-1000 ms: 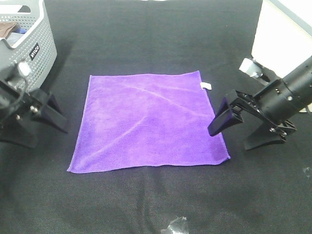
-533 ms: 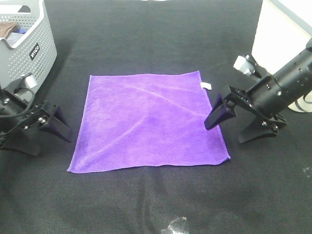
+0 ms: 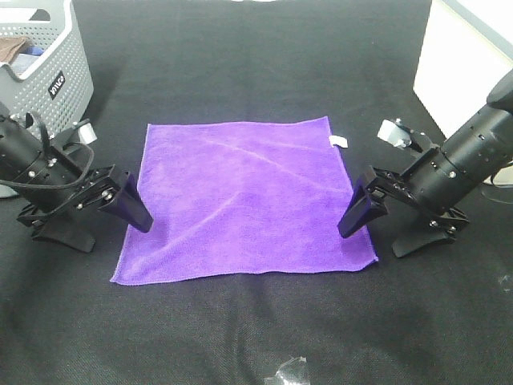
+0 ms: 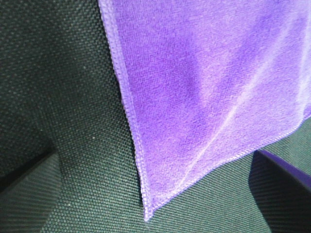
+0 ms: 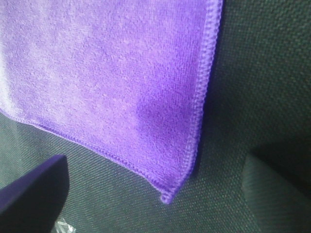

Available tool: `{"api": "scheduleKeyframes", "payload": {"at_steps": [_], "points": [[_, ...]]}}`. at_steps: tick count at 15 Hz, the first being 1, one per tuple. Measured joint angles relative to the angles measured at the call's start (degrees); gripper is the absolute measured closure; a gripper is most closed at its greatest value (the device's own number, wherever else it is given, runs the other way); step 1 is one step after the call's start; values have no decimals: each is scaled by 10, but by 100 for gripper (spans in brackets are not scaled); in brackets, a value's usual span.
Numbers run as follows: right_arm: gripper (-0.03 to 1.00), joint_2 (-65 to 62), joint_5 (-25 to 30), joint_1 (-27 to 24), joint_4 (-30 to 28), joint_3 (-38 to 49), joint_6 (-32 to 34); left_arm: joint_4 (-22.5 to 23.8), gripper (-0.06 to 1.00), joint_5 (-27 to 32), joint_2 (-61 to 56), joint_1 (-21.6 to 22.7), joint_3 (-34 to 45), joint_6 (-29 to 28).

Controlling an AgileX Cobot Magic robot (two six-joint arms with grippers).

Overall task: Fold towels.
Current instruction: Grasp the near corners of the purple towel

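Note:
A purple towel (image 3: 244,200) lies flat and unfolded on the black table. My left gripper (image 3: 115,235) is open at the towel's left edge, near its front left corner; one finger (image 3: 131,207) overlaps the edge. The left wrist view shows that corner (image 4: 146,213) between the open fingers (image 4: 29,189). My right gripper (image 3: 370,243) is open at the towel's right edge, near the front right corner. The right wrist view shows that corner (image 5: 167,196) between its fingers (image 5: 34,194). Neither gripper holds anything.
A grey perforated basket (image 3: 56,72) with clothes stands at the back left. A white box (image 3: 465,56) stands at the back right. A white tag (image 3: 339,142) sticks out at the towel's back right corner. A bit of clear plastic (image 3: 288,373) lies at the front edge.
My left gripper has moved right to the towel's left edge. My right gripper has shifted slightly forward toward the front right corner. The towel has not moved.

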Motion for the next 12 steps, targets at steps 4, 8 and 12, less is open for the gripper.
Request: {"api": "scheduleKeyframes", "payload": {"at_steps": [4, 8, 12], "points": [[3, -1, 0, 0, -7, -2, 0, 3, -5, 1, 1, -1, -3, -4], [3, -9, 5, 0, -32, -23, 1, 3, -4, 2, 1, -1, -3, -4], [3, -3, 1, -1, -46, -30, 1, 3, -4, 2, 1, -1, -3, -4]]}}
